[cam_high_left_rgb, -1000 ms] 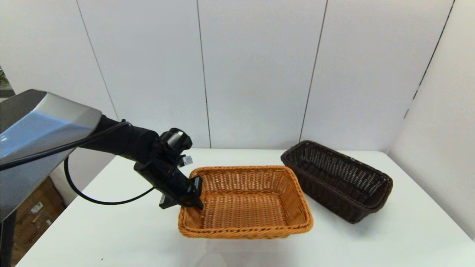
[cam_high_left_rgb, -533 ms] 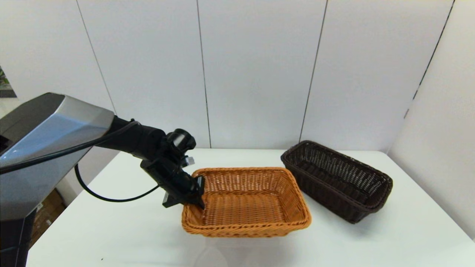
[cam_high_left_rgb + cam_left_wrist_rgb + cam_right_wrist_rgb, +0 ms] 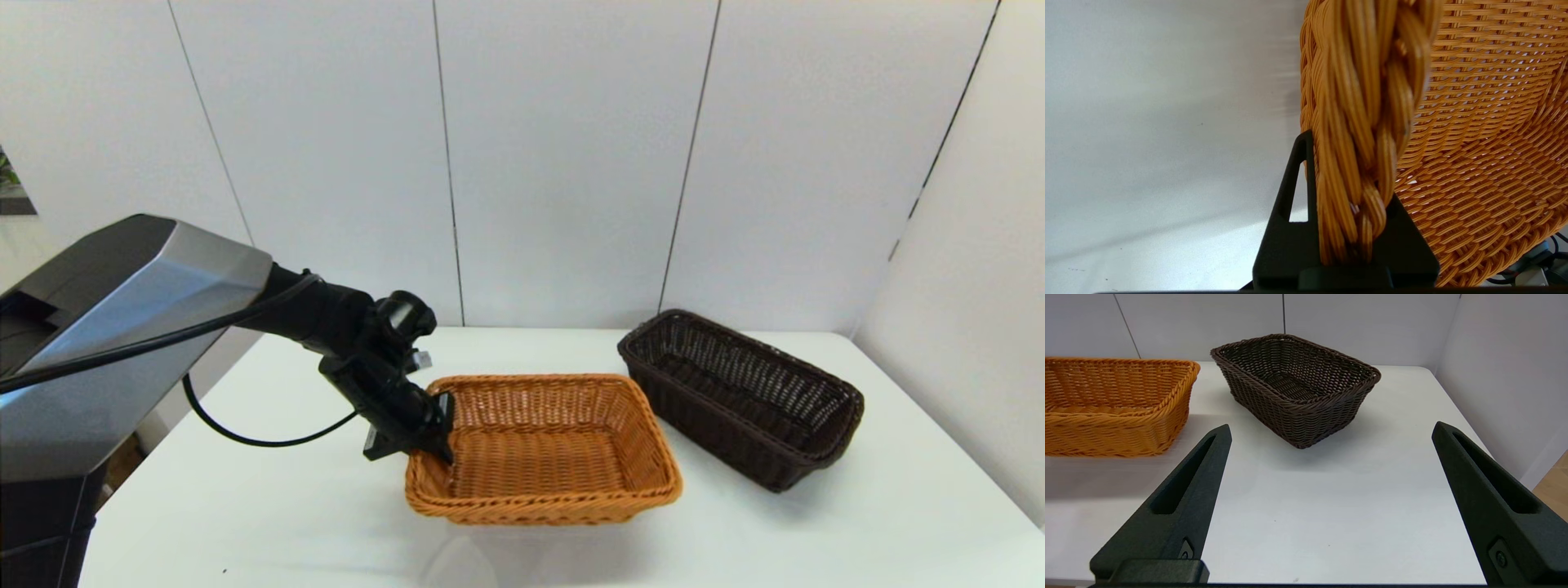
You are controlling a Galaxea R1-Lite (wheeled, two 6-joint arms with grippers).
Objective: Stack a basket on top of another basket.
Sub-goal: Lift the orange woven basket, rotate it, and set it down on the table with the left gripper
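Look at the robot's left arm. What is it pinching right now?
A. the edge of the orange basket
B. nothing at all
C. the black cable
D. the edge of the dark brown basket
A. The left end effector is shut on the braided rim of the orange-tan basket, and the left wrist view shows that rim between its fingers.

Left arm reaches down from the left, left gripper (image 3: 424,437) with jaws clamped on the braided rim of the orange-tan basket (image 3: 563,457). Right gripper (image 3: 1331,498) hangs back from that basket, jaws spread wide.
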